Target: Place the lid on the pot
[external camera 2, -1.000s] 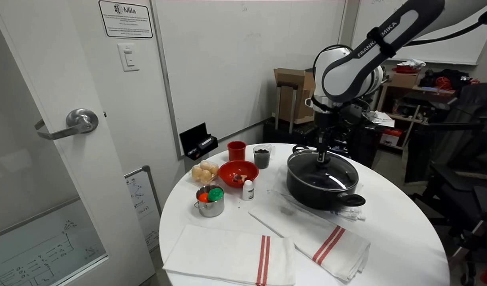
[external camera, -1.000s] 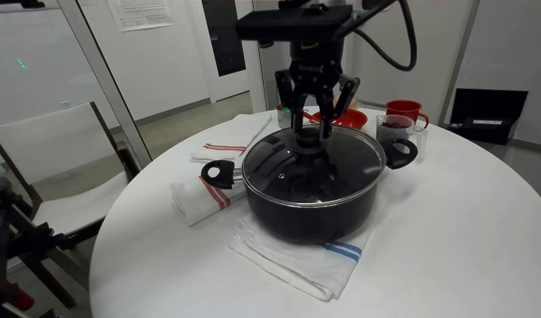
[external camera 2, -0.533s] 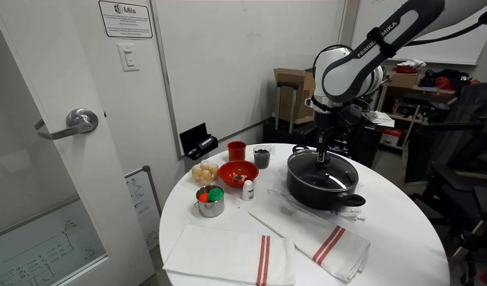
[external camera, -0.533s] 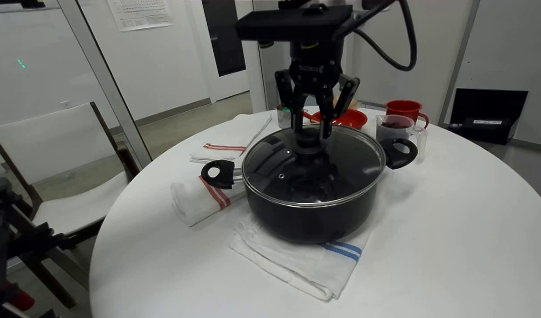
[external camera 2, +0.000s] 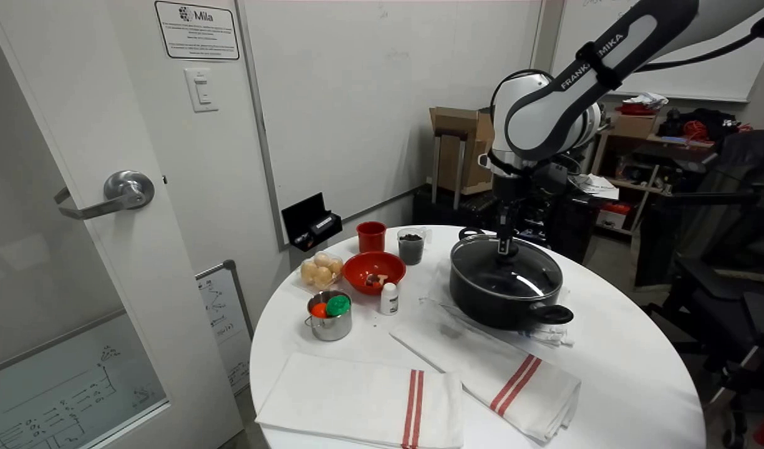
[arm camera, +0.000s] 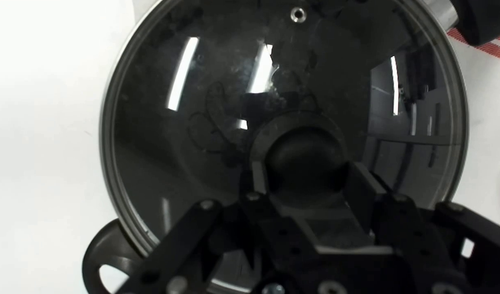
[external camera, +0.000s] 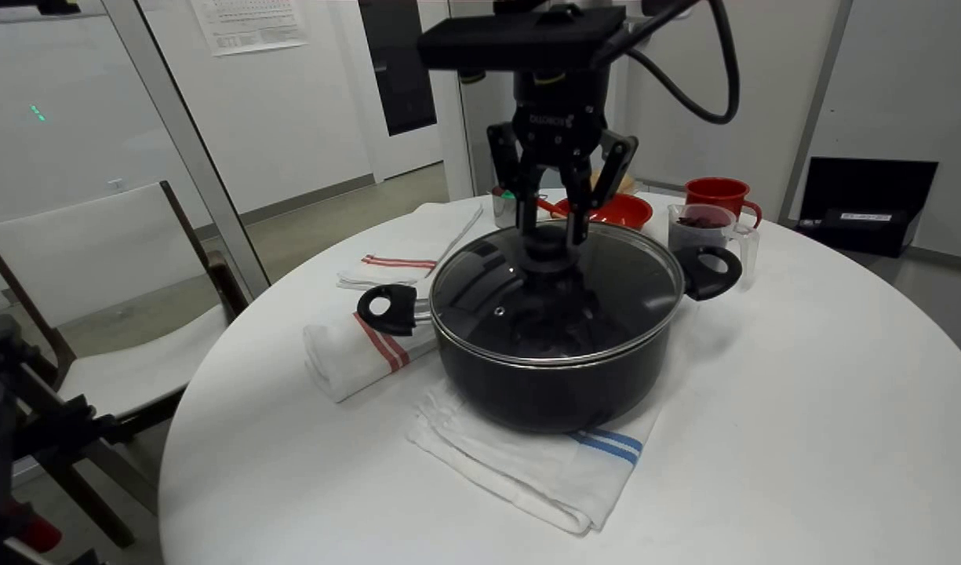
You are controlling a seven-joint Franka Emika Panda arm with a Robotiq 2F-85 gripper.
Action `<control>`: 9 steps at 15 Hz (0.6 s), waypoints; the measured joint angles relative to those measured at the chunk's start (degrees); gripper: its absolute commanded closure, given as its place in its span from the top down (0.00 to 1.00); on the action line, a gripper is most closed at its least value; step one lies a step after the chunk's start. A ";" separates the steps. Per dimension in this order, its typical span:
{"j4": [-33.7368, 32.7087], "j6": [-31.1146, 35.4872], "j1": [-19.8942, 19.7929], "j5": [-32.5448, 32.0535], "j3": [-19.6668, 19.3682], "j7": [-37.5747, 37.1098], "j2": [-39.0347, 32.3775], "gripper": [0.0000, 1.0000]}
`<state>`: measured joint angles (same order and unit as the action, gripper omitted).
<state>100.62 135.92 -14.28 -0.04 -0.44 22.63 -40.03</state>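
Red bowl (external camera 2: 362, 268): small pieces (external camera 2: 375, 280) were held in it, look, and the red mug (external camera 2: 372, 238) was placed nearby!
Steel cup (external camera 2: 332, 328): packed, it was, with an orange item (external camera 2: 319, 310) and a green one (external camera 2: 338, 305), side by side.
Measuring cup (external camera 2: 411, 252): dark contents (external camera 2: 410, 237) were shown, right beside the mug in both exterior views!
White bottle (external camera 2: 389, 300): was set upright, near the bowl.
Red-striped towels (external camera 2: 350, 396): two were counted, folded, both laid on the white table (external camera 2: 631, 386).
Blue-striped towel (external camera: 543, 479): and a third was spotted, folded too!
Pale chair (external camera: 103, 259): glimpsed, it was, near the table.
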 measured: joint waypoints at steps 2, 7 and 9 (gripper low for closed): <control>0.00 -0.30 0.00 -0.01 0.08 0.05 0.07 0.25; -0.01 -1.28 -0.03 -0.08 0.14 0.07 0.16 0.25; -0.01 -1.34 -0.03 -0.08 0.14 0.07 0.17 0.25</control>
<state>100.61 134.59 -14.31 -0.12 -0.30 22.70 -39.86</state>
